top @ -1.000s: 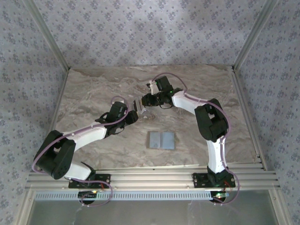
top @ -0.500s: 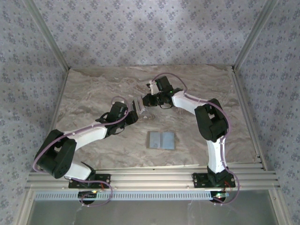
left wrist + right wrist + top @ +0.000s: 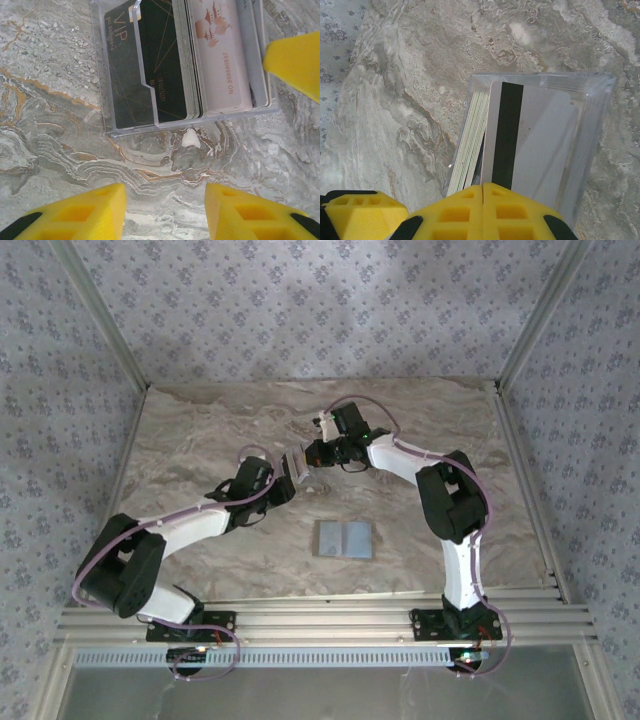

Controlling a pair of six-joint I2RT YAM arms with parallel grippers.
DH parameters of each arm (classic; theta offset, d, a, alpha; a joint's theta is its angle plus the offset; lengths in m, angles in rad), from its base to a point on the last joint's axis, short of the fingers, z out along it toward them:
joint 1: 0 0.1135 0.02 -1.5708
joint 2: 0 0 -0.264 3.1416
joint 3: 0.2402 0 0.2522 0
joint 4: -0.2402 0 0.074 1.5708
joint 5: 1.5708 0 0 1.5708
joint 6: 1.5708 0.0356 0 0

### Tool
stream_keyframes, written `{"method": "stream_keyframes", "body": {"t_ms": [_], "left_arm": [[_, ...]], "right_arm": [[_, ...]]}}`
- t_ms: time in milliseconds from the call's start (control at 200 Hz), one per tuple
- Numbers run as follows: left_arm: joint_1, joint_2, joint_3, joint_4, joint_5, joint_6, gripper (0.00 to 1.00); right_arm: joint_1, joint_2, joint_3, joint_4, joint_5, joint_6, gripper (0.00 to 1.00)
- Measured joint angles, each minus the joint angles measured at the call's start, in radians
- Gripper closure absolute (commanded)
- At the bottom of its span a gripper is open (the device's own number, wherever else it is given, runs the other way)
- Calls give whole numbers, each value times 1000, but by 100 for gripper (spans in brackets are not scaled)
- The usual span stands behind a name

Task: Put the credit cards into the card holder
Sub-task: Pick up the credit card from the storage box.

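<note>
A clear plastic box [image 3: 185, 67] lies on the marble table and holds the credit cards [image 3: 165, 60]: a black VIP card, a stack standing on edge and a pale pink-printed one. My right gripper [image 3: 483, 192] is shut, its fingertips pinched together on the near edge of a white card with a black stripe [image 3: 507, 130] in that box. My left gripper [image 3: 165, 210] is open just short of the box, with bare table between its fingers. From above, both grippers meet at the box [image 3: 296, 462]. The grey card holder [image 3: 345, 540] lies flat nearer the arm bases, as two panels side by side.
Patterned walls and metal frame posts [image 3: 95, 310] bound the table on the left, back and right. The right gripper's yellow finger [image 3: 295, 60] sits close to the box's right side. A slotted rail [image 3: 320, 620] runs along the near edge.
My right gripper's jaws have closed onto the card's edge. The box and both grippers have hardly moved. The left gripper's opening is unchanged.
</note>
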Motion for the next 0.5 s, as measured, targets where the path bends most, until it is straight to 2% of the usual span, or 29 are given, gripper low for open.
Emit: {"method": "stream_keyframes", "body": {"t_ms": [505], "left_arm": [[6, 6, 1, 0, 0, 0, 55]], "right_arm": [[-8, -60, -47, 0, 57, 1, 100]]}}
